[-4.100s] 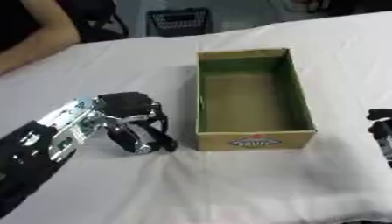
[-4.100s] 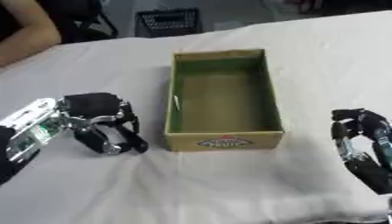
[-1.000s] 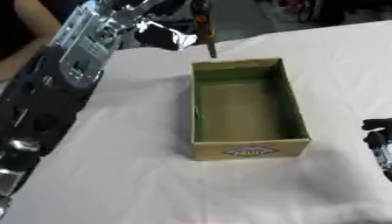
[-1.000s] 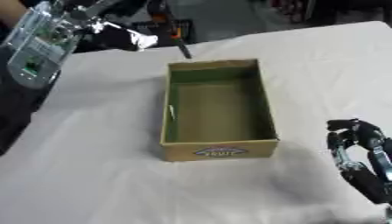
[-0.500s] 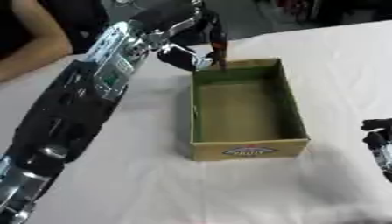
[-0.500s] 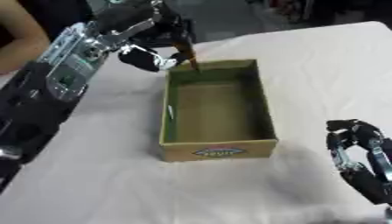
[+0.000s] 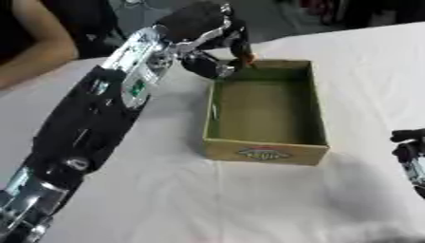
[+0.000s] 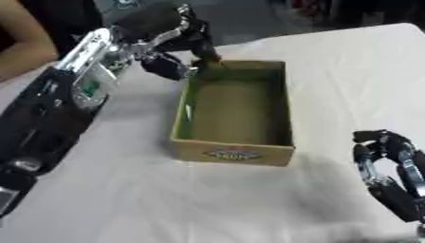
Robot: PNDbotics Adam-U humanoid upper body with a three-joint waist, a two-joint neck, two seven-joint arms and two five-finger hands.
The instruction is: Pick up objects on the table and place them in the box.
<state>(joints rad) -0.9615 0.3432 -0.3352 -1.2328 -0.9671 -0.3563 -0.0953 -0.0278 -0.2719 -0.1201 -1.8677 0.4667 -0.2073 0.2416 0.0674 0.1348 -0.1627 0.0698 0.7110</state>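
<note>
White tablecloth (image 7: pixel 249 199), rectangular cardboard box (image 7: pixel 264 116), left hand (image 7: pixel 212 35) fingers curled on brown object (image 7: pixel 246 59), unclear

Appeared to be a lab or demonstration room. Marked by a table (image 7: pixel 249 199) draped in white cloth, a dark floor (image 7: pixel 274 23) beyond its far edge, and a seated person's arm (image 7: pixel 37 45) resting at the table's corner.
</note>
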